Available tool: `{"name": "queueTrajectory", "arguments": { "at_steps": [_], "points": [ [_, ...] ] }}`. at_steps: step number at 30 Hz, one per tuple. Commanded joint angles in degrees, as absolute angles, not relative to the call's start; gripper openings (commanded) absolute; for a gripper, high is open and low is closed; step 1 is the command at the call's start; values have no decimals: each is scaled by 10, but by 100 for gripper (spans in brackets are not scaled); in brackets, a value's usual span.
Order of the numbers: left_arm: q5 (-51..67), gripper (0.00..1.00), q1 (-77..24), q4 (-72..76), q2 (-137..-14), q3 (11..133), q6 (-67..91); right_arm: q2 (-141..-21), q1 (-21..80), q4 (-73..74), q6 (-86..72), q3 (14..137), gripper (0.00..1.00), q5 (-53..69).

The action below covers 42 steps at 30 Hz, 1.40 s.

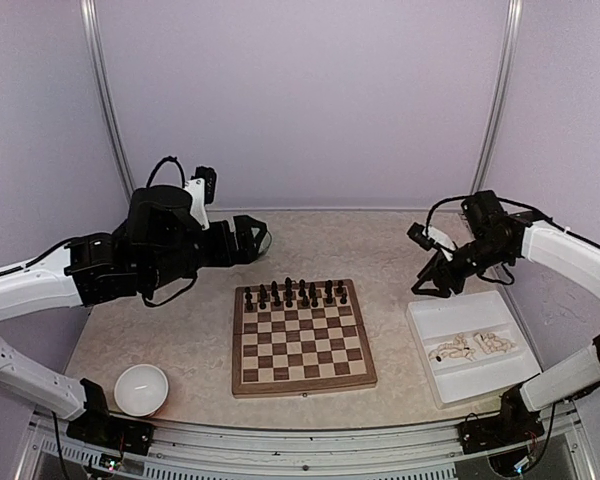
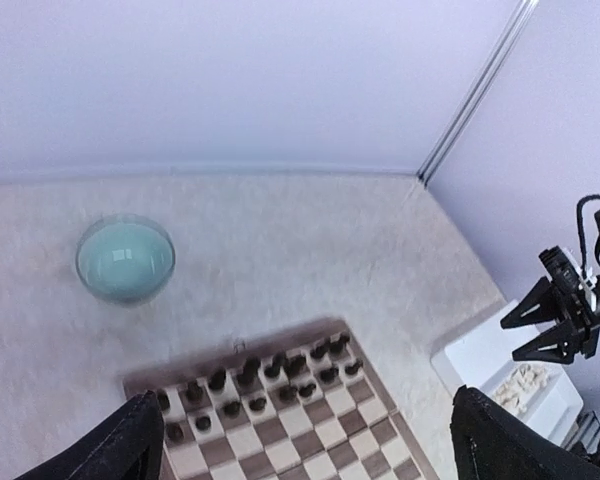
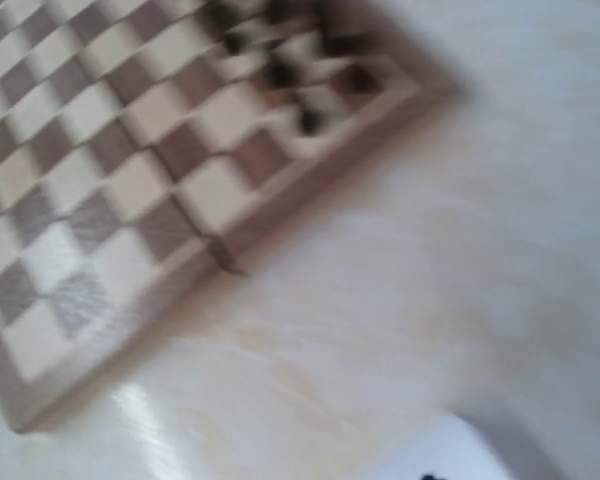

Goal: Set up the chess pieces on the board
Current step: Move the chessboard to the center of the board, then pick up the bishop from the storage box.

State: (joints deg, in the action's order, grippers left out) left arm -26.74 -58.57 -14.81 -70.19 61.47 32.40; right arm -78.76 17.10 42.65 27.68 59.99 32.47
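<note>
The board point(image 1: 302, 336) lies mid-desk, dark chessmen point(image 1: 295, 293) on its two far rows. The chess pieces point(image 1: 470, 347) lie heaped in a white tray point(image 1: 430, 322) right of the board. Left gripper point(image 1: 252, 240), beyond the board's far-left corner: jaws wide, empty. Right gripper point(image 1: 430, 284), beyond its far-right corner: jaws apart, empty

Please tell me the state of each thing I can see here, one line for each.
board: lying flat, near rows bare
dark chessmen: standing on far two rows
chess pieces: lying heaped in white tray
white bowl: upright, empty
teal bowl: upright, looks empty
left fingers: wide open, empty
right fingers: open, empty
</note>
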Motion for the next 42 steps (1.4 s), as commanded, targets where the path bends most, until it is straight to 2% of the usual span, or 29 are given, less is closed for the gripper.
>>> {"name": "queueTrajectory", "arguments": {
  "at_steps": [1,6,12,14,18,24,28,34,42],
  "points": [
    [-338,99,-581,-27,-688,641,138,-711,90,483,322,583,51,307],
    [-348,99,-573,76,-727,656,31,-663,-1,524,362,561,49,271],
    [-332,99,-543,58,-787,695,78,-623,-50,560,430,527,48,218],
    [-344,99,-519,20,-804,713,138,-613,-53,564,439,512,48,208],
    [-235,99,-498,-36,-839,750,119,-603,-54,555,459,467,47,187],
    [-173,99,-478,16,-800,665,95,-589,-54,548,498,408,41,170],
    [-172,99,-477,21,-787,634,84,-594,-54,530,508,379,39,137],
    [-113,95,-465,3,-813,656,101,-622,-54,500,502,389,38,147],
    [-109,94,-462,2,-831,663,109,-655,-38,473,497,404,32,177]
  ]
}}
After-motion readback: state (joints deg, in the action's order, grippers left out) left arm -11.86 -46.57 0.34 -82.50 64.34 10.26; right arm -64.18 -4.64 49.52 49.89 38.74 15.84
